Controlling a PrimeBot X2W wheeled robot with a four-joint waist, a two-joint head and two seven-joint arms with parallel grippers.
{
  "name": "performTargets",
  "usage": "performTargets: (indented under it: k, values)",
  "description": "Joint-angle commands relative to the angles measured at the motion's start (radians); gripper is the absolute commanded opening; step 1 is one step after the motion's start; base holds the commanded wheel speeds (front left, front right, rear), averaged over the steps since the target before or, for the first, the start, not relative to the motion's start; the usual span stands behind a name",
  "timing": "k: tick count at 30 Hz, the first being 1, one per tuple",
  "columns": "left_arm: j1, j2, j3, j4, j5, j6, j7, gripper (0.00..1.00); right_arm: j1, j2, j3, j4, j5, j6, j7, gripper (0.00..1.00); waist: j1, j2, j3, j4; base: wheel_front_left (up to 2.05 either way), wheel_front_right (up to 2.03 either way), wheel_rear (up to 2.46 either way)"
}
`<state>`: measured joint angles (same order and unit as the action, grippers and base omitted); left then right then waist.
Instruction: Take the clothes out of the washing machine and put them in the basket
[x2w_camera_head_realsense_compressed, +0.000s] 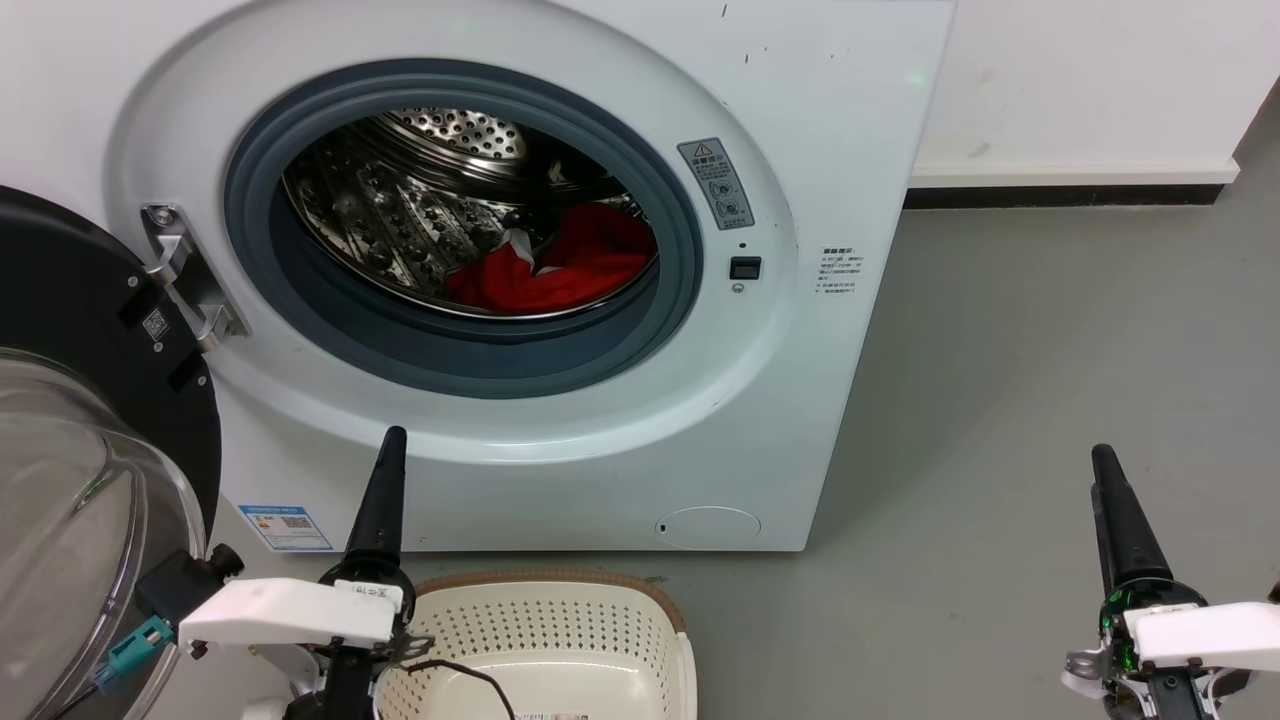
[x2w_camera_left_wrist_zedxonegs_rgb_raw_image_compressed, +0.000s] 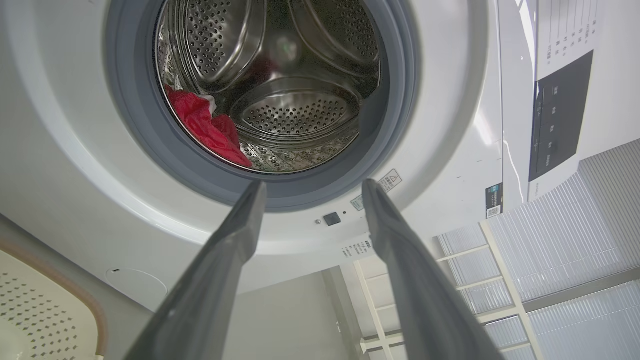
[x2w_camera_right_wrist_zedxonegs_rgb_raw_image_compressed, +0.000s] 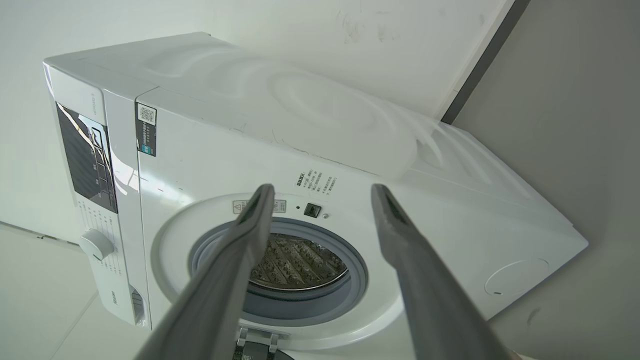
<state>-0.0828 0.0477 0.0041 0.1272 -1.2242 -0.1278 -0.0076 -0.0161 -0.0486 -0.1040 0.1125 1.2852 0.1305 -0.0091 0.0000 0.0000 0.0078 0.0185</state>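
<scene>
Clearly left end effector (x2w_camera_left_wrist_zedxonegs_rgb_raw_image_compressed: 314, 185), fingers spread & empty, is nearer: clothes (x2w_camera_head_realsense_compressed: 570, 265) lie fwd, slightly to its right, low in washing machine (x2w_camera_head_realsense_compressed: 850, 150) drum. Further off, right end effector (x2w_camera_right_wrist_zedxonegs_rgb_raw_image_compressed: 322, 187) is also spread, well apart from the porthole; basket (x2w_camera_head_realsense_compressed: 560, 578) sits just below the left arm.

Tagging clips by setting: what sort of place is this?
Probably a plain laundry corner: a large white front-loading washing machine on a grey floor against a white wall, a cream perforated plastic basket before it.
</scene>
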Motion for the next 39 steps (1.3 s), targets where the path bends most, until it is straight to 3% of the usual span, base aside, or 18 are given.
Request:
performTargets:
  k: [1,22,39]
  values:
    - [-0.010,0.003,-0.004,-0.025,0.028,-0.002,-0.008,1.00,-0.006,-0.003,-0.001,-0.027,-0.031,0.000,-0.007,1.00,0.0000,0.0000,0.000,0.000,0.00,0.00,0.00]
    - [0.003,0.003,-0.055,-0.059,0.390,0.022,-0.083,1.00,0.066,-0.003,0.017,-0.127,-0.566,0.000,-0.082,1.00,0.0000,0.0000,-0.004,0.015,0.00,0.00,0.00]
    - [0.014,0.003,-0.090,-0.063,0.624,0.046,-0.133,1.00,0.103,-0.003,0.020,-0.181,-0.830,0.000,-0.111,1.00,0.0000,0.0000,-0.004,0.025,0.00,0.00,0.00]
